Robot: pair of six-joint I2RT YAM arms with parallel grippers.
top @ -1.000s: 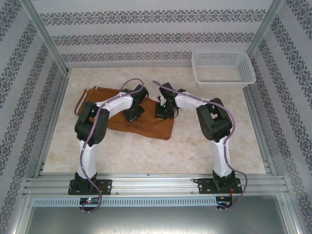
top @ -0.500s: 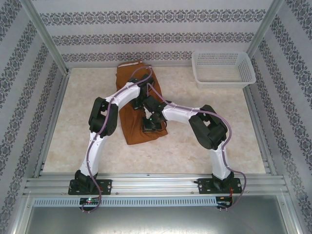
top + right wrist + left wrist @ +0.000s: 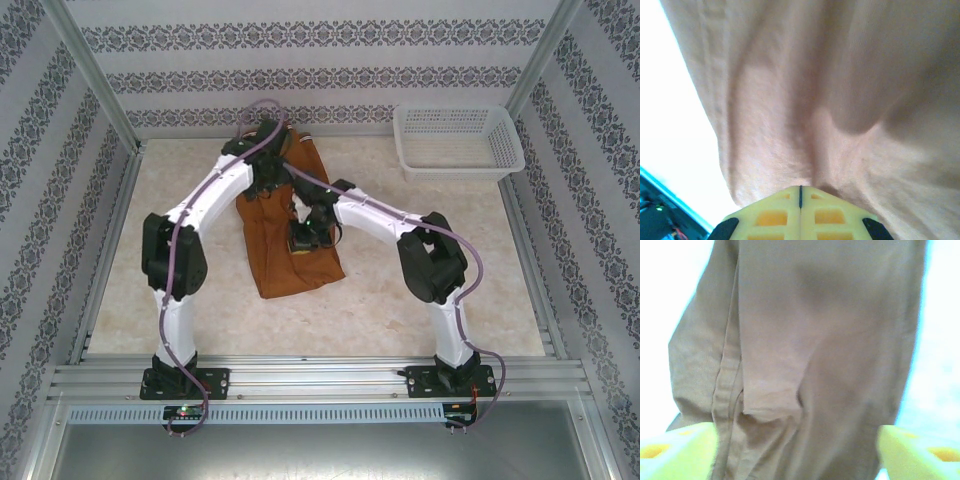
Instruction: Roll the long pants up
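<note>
The long pants [image 3: 297, 266] are rust-brown and lie as a narrow strip from the back wall toward me, near the table's middle. My left gripper [image 3: 268, 176] hovers over their far part. In the left wrist view its yellow fingers [image 3: 680, 450] stand wide apart at the frame's bottom corners, with the pants [image 3: 815, 340] spread below them. My right gripper [image 3: 305, 236] sits on the middle of the strip. In the right wrist view it [image 3: 800, 189] is shut, and a pinched ridge of the pants [image 3: 840, 75] runs out from its tip.
A white plastic basket [image 3: 458, 140] stands at the back right corner. Patterned walls and metal rails [image 3: 100, 250] enclose the marble table [image 3: 180, 180]. Bare table lies to the left and right of the pants.
The pants have swung from lying crosswise to lying lengthwise toward the back wall. The left arm has reached further back, its elbow swinging left. The right gripper has shifted slightly left.
</note>
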